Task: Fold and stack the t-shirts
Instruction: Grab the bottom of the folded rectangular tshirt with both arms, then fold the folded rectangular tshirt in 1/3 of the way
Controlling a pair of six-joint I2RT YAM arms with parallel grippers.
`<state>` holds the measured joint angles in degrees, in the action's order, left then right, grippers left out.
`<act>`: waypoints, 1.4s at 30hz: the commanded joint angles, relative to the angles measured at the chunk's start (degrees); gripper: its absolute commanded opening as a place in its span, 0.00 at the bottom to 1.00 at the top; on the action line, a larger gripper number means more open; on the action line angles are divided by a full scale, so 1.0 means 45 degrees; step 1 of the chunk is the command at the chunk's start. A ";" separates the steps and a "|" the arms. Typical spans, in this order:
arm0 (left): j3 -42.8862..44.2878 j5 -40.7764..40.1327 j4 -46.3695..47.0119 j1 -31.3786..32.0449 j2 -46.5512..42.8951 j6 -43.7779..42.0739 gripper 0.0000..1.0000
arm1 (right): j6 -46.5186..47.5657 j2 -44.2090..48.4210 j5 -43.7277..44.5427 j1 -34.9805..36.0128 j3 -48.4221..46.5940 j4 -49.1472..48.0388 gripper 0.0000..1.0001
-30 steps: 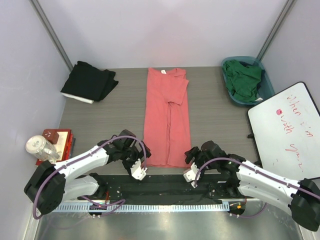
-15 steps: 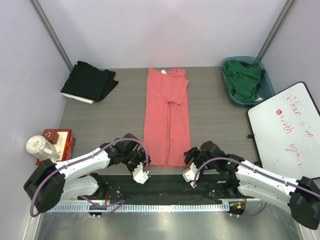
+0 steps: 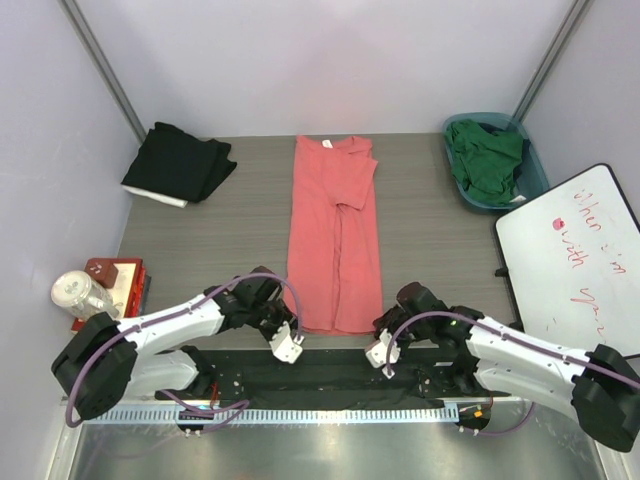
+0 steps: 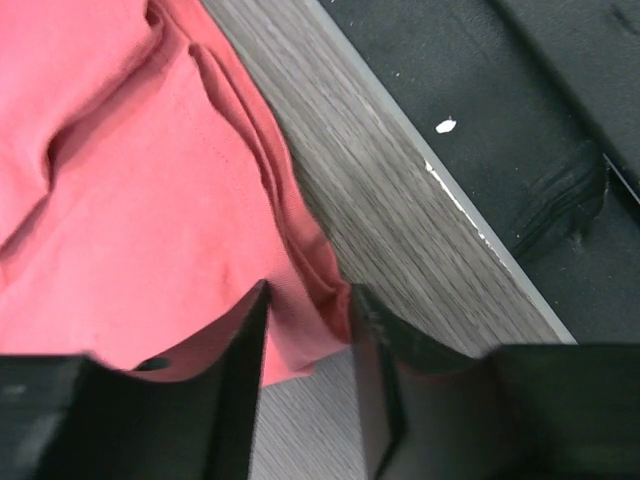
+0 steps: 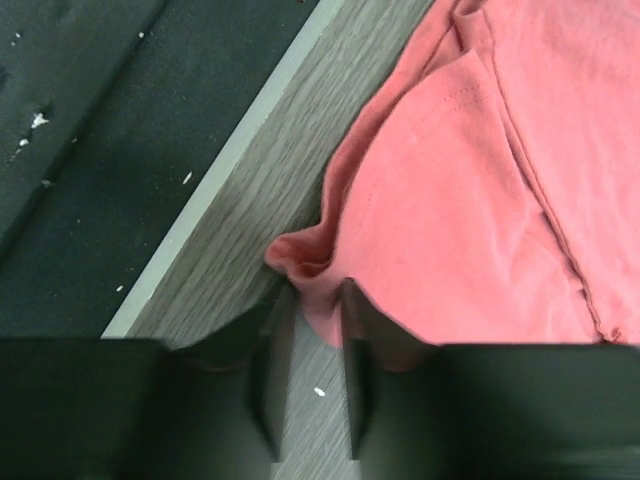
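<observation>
The coral-pink t-shirt [image 3: 335,240] lies folded into a long strip down the middle of the table, collar at the far end. My left gripper [image 3: 288,345] is at its near left hem corner. In the left wrist view the gripper [image 4: 308,300] has bunched pink cloth [image 4: 130,200] between its jaws. My right gripper [image 3: 381,350] is at the near right corner, and in the right wrist view it [image 5: 318,295] pinches a fold of the hem [image 5: 480,200]. The black t-shirt [image 3: 180,165] lies folded at the back left. The dark green t-shirt [image 3: 488,160] sits crumpled in the basket.
A teal basket [image 3: 532,165] stands at the back right, with a whiteboard [image 3: 570,260] in front of it. A red box [image 3: 118,280] and a clear jar [image 3: 80,295] sit at the left edge. A black mat [image 3: 320,375] runs along the table's near edge.
Both grippers slid in onto the near hem corners of the pink shirt, and their jaws closed in on the cloth.
</observation>
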<state>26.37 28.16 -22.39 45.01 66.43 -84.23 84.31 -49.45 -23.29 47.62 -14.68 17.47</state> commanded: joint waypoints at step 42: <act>0.7986 -0.1610 0.3023 -0.3811 0.5548 0.4909 0.00 | -0.3211 -0.7756 0.3946 -0.3158 -0.8202 -0.3275 0.01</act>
<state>57.49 20.97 -12.40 28.69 88.44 -61.93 67.99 -80.14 -5.30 35.83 -46.78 10.22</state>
